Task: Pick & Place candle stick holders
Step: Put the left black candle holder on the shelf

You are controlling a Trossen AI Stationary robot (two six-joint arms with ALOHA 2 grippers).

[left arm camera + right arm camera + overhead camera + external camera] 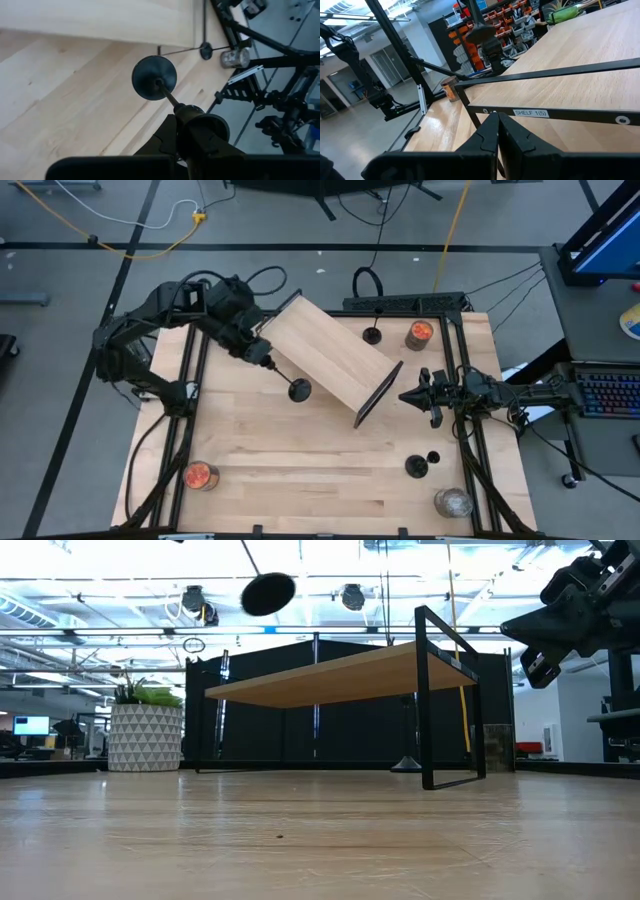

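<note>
While a candle holder (290,383) is gripped by the cup at its top end in the closed left hand (267,363), it is held tilted in the air above the wooden surface (300,470), with its round base (154,78) pointing away from the hand and just beside the near edge of the small wooden shelf (325,353). From the low view, the base is seen as a dark disc high above the shelf top. The shelf stands slantwise across the middle of the surface on thin black legs (428,710).

A second candle holder (372,335) is seen beyond the shelf, near the far edge of the surface, beside an orange-filled jar (419,334). One more candle holder is placed near the right front corner, just beside a clear glass jar (452,502). Another orange jar (199,475) is set at the left front corner.

The right hand (412,394) is kept fully closed with nothing held, hovering at the right end of the shelf, close to its black frame.
</note>
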